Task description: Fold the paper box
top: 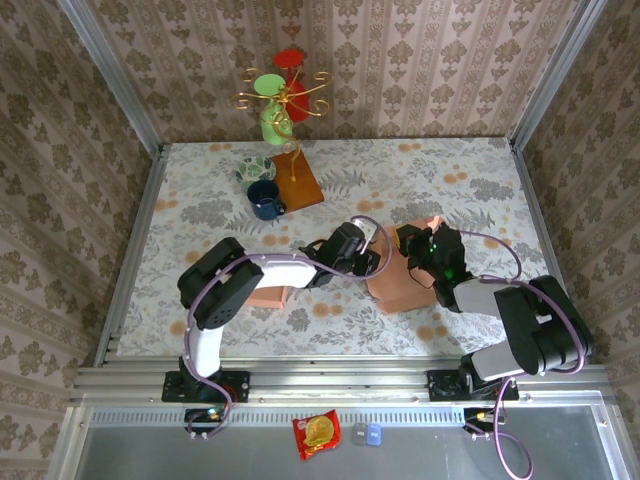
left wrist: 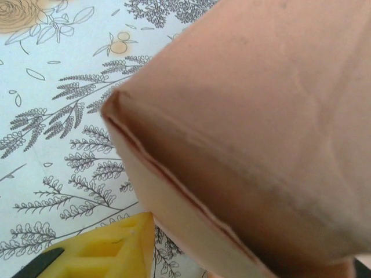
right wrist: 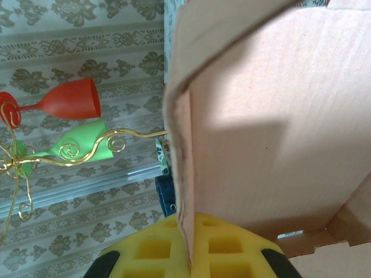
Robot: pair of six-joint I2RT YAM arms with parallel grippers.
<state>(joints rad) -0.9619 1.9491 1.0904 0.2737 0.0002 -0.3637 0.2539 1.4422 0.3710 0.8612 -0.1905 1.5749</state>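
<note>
- Paper box (top: 396,286) sits right of centre on the table (top: 200,190), flaps up.
- My right gripper (top: 428,260) pinches one upright box wall.
- My left gripper (top: 370,252) is against the box's left side; it's partly open.

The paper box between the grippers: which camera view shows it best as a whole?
The top external view: the paper box shows most of its outline on the table. The left wrist view gives one folded corner close up; the right wrist view, one wall and its edge.
</note>
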